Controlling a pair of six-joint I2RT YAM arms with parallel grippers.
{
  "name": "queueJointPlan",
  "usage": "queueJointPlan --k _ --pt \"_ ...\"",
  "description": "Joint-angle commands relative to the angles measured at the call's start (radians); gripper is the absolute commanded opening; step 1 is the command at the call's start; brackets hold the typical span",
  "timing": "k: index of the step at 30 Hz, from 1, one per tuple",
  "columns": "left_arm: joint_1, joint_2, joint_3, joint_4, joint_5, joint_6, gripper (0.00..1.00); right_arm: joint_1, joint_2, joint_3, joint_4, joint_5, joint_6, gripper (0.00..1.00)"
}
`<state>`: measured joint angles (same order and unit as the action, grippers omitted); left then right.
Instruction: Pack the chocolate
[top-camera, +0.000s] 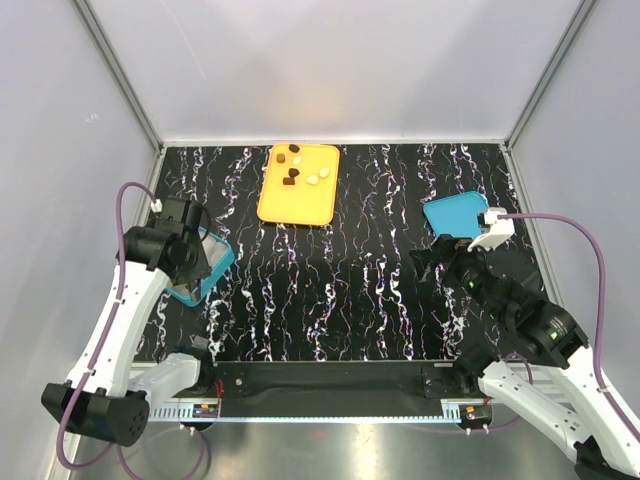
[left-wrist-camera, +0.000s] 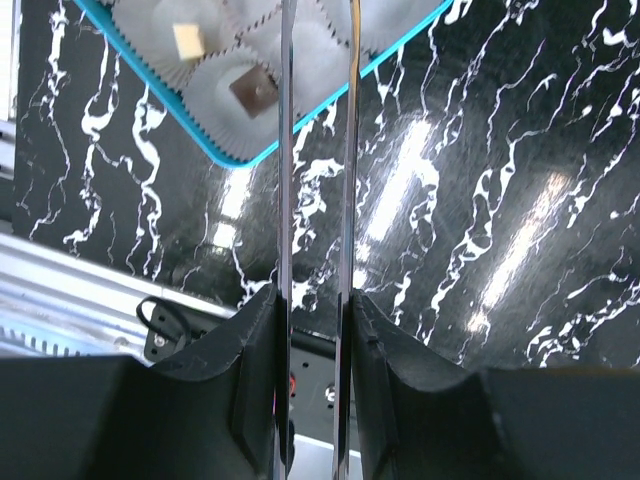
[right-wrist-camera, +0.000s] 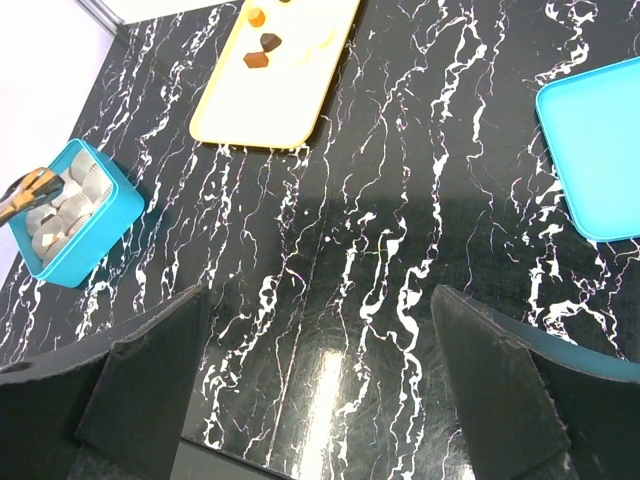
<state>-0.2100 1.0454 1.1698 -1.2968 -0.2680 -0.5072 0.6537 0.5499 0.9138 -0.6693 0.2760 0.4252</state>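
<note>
**Chocolate on tray and in box**

Brown and pale pieces of chocolate (top-camera: 300, 170) are scattered on the smooth orange tray (top-camera: 295, 205), far centre. Two are seated in pleated paper cups (left-wrist-camera: 205, 75) in the teal box (left-wrist-camera: 200, 135), left. The left hand (top-camera: 205, 262) is held over it with thin blades narrowly parted, and any grip cannot be told. The right hand (right-wrist-camera: 320, 370) is spread wide and empty.

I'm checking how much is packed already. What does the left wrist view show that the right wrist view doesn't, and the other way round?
Left wrist only: a pale piece and a dark piece, each in its own paper cup. Right wrist only: the orange tray with loose chocolate, and the teal lid. Both: the teal box and the black marbled table.
</note>
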Motion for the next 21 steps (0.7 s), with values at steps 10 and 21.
queueJointPlan --k 10,21 --pt "0.006 -0.047 -0.036 -0.042 0.012 -0.030 0.31 0.006 0.012 0.003 0.066 -0.023 -0.023 1.00" --pt "0.006 0.004 -0.064 -0.030 0.010 -0.037 0.31 0.006 -0.014 -0.004 0.051 -0.014 -0.025 1.00"
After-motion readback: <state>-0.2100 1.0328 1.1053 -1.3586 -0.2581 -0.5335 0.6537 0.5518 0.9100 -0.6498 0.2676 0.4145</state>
